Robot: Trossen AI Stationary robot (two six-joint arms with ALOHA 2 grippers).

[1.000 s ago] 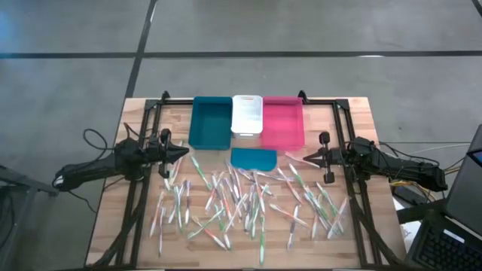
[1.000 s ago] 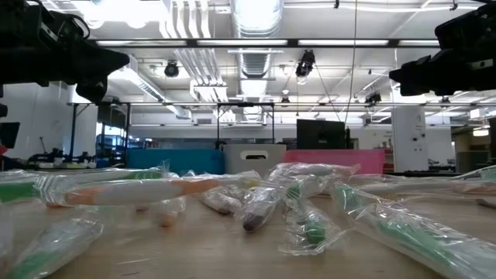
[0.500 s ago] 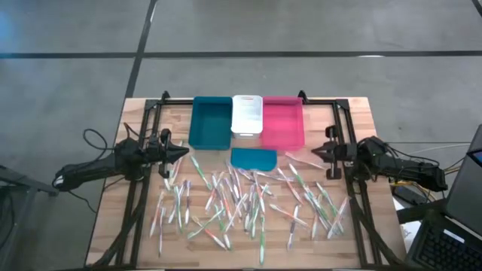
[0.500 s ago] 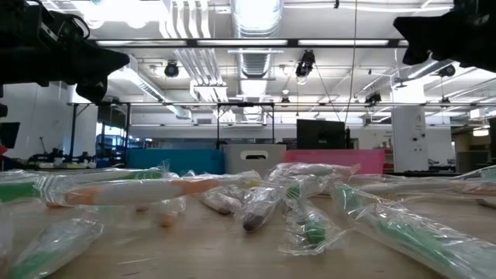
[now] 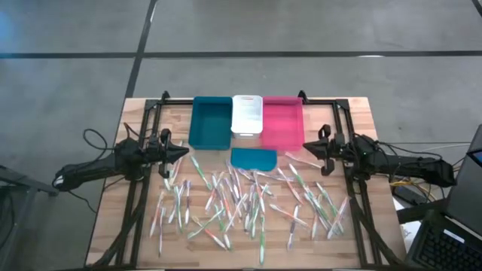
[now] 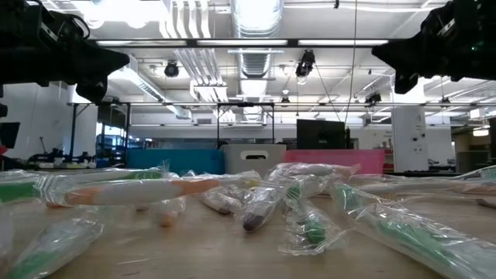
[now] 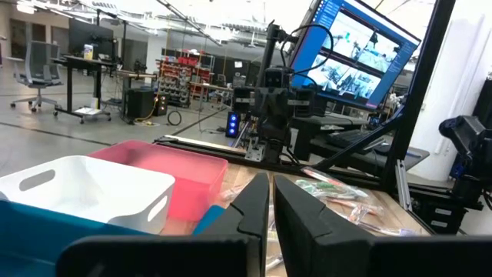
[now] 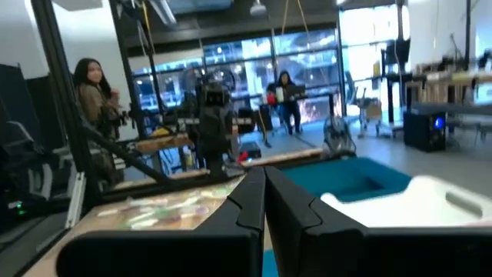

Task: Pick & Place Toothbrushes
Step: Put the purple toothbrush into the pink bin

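Note:
Many toothbrushes [image 5: 241, 199] in clear wrappers lie scattered flat on the wooden table's middle and near part, and fill the foreground of the low view [image 6: 263, 203]. My left gripper [image 5: 183, 153] hovers shut at the table's left side, above the pile's left edge, pointing level toward the middle [image 6: 124, 58]; its fingers show nearly together [image 7: 271, 204]. My right gripper [image 5: 307, 147] hovers shut at the right side, pointing toward the middle [image 6: 380, 53], fingers together [image 8: 264, 200]. Neither touches anything.
A teal bin [image 5: 211, 122], a white bin [image 5: 247, 114] and a pink bin [image 5: 283, 122] stand in a row at the far edge. A flat teal lid-like piece [image 5: 254, 158] lies just in front of them. People [image 8: 92, 92] stand beyond the table.
My right gripper has risen a little and rolled about its own line, its fingers tipping slightly upward; it stays shut. The toothbrushes have not moved.

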